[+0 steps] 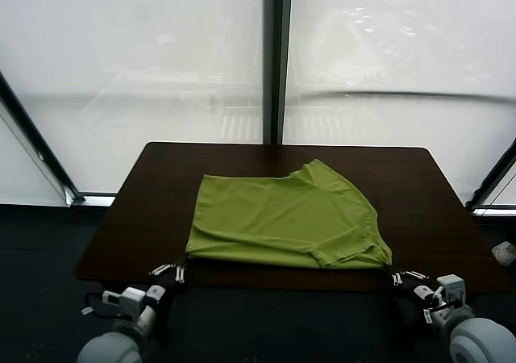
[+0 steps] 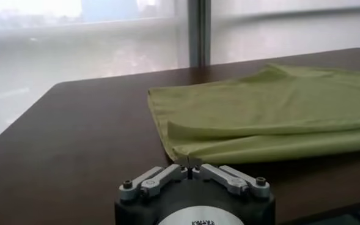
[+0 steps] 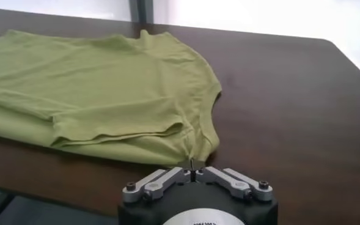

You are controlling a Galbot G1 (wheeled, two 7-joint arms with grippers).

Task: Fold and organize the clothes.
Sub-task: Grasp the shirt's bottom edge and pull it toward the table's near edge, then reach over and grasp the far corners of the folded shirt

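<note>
Lying folded on dark table — lime-green T-shirt, smooth, sleeve tucked

Bench: dark brown wooden top with rounded corners, standing before a window. One item lies directly on it: a lime-green T-shirt, folded flat, lying toward the near edge of the bench, its near hem just inside that edge, its sleeve toward the bench's right side.
</note>
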